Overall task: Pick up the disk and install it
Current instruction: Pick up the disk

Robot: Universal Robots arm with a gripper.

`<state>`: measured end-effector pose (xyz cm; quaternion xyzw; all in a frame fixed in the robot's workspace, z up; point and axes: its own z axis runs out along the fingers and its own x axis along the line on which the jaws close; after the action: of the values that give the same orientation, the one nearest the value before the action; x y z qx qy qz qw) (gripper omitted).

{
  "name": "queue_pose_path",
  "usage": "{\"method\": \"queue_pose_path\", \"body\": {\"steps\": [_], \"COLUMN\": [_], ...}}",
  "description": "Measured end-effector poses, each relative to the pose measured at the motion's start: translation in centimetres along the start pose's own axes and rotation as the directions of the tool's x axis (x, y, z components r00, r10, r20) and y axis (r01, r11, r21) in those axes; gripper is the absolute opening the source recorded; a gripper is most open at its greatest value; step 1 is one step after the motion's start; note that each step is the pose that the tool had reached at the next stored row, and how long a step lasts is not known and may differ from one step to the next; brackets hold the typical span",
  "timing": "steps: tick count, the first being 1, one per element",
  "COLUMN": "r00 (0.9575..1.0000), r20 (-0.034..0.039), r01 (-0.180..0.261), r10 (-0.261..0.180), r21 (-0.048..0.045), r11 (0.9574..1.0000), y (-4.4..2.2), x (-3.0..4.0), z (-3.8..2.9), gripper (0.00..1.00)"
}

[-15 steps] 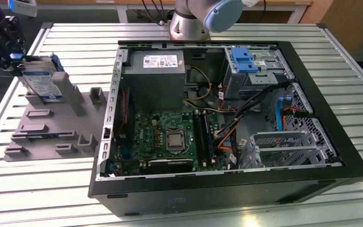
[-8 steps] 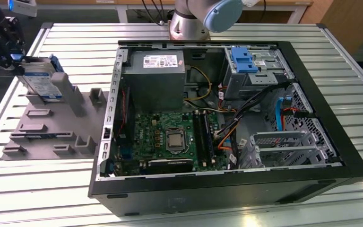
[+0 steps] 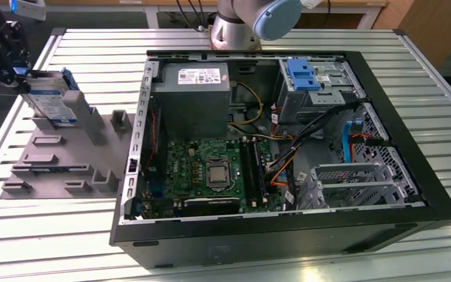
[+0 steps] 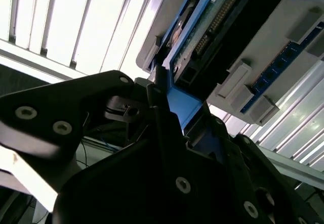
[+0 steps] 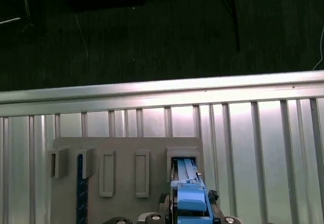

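Pincer (image 4: 181,114) seems clamped on the blue rail (image 5: 191,204) of the disk (image 3: 49,97), upright in its grey rack (image 3: 61,158).

Silver-grey arm joint (image 3: 232,30) with pale blue cap (image 3: 276,16), matte black hand (image 4: 178,106), round silver screws (image 4: 183,184).

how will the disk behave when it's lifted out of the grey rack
Likely stiff: the disk is a flat metal slab. Probably heavy for its size, so it may sag if held by one end. Its blue rail looks smooth, maybe slippery.
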<state>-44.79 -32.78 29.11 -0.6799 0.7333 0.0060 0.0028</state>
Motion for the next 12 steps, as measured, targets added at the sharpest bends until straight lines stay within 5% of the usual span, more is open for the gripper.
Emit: {"method": "queue_pose_path", "body": {"steps": [5,12], "r00": [0.9978,0.9974], "r20": [-0.0003,-0.0005], "r01": [0.066,0.071], "r10": [-0.066,-0.071], "r21": [-0.0008,-0.0009], "r11": [0.9978,0.9974], "y": [0.03,0.03], "x": [0.02,0.03], "z": [0.02,0.02], "gripper": [0.37,0.37]}}
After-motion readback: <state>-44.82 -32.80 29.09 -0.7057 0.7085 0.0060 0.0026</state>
